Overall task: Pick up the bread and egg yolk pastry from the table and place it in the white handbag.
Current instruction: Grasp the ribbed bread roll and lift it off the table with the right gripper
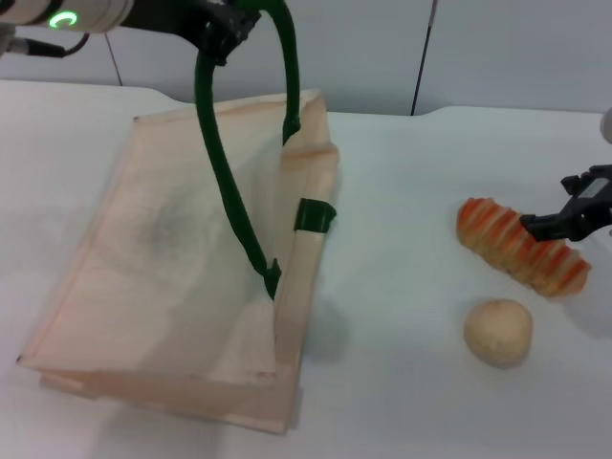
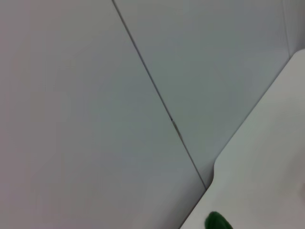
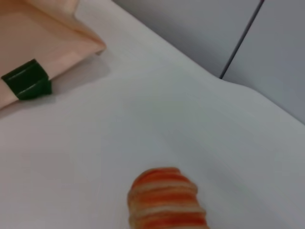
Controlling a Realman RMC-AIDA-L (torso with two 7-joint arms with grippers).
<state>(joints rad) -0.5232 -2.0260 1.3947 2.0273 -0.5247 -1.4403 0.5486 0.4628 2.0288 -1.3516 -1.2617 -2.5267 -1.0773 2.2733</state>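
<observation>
the large cream cloth handbag (image 1: 163, 277) shows a matt woven surface; its thick dark green rope handle (image 1: 225, 182) looks smooth. the ridged orange-striped bread loaf (image 1: 521, 247) has a slight sheen. the round beige pastry ball (image 1: 497, 331) looks matt, finely grained. the white table (image 1: 402, 287) is smooth, matt.

- The left claw (image 1: 225, 33) is black and angular, with blocky, hard-edged parts.
- The left arm (image 1: 72, 17) behind it has a pale grey-white casing, a glowing green ring light set into it, and a thin dark cable beside it.
- The right claw (image 1: 574, 215) is black too, with blocky jointed fingers (image 1: 535, 226).
</observation>
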